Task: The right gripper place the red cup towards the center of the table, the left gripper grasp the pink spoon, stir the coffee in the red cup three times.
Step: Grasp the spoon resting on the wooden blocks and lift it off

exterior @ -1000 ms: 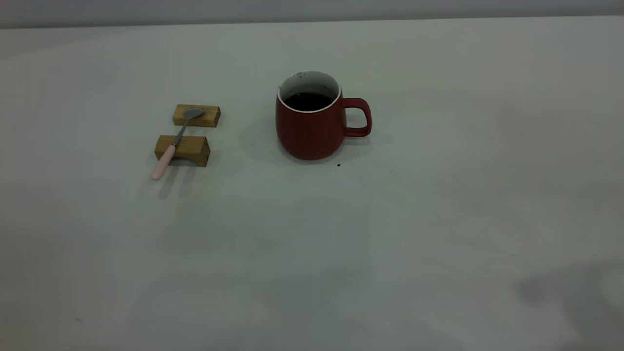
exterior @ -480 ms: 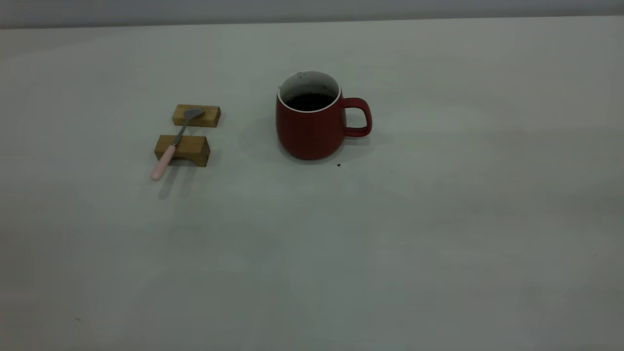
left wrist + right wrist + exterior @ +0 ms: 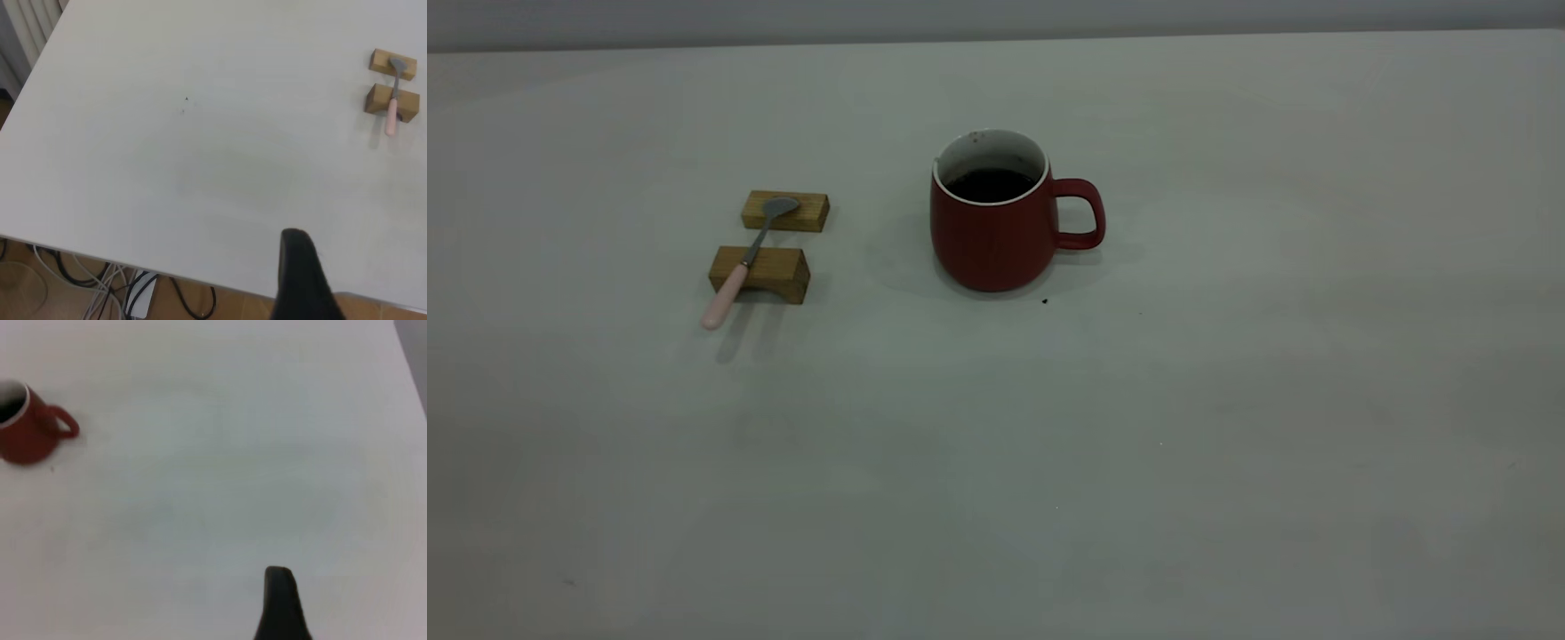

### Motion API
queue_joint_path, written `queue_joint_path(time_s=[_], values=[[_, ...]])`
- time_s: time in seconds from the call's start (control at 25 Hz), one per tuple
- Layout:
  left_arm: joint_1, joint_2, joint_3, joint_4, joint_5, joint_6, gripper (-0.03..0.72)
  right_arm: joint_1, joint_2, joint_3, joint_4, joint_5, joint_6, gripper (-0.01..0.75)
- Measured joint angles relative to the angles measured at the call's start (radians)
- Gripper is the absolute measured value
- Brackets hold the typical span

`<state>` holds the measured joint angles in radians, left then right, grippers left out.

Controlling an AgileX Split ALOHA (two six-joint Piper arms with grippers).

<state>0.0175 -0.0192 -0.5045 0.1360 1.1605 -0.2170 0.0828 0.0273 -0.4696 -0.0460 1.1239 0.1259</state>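
Observation:
The red cup (image 3: 996, 236) stands upright near the middle of the table (image 3: 1227, 400), its handle pointing right and dark coffee (image 3: 990, 185) inside. Left of it the pink spoon (image 3: 738, 271) lies across two wooden blocks, bowl on the far one and pink handle overhanging the near one. Neither arm shows in the exterior view. The left wrist view looks from afar at the spoon (image 3: 393, 107), with a black part of my left gripper (image 3: 297, 267) over the table's edge. Far from the cup (image 3: 27, 437) in the right wrist view, a black part of my right gripper (image 3: 279, 600) hangs above bare table.
The far wooden block (image 3: 785, 212) and the near one (image 3: 760, 273) hold the spoon off the surface. A few dark specks (image 3: 1045, 301) lie by the cup's base. Cables (image 3: 133, 293) lie on the floor beyond the table's edge.
A dark shadow at the table's near right corner has faded away. The cup, the spoon and the blocks have not moved.

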Motion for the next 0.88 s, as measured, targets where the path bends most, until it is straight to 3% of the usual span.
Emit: queue_joint_path(time_s=[0.88], values=[[0.0,0.0,0.0,-0.024,-0.036,-0.001,0.515,0.0,-0.007,0.0,0.0,0.005,0.0,0.592]])
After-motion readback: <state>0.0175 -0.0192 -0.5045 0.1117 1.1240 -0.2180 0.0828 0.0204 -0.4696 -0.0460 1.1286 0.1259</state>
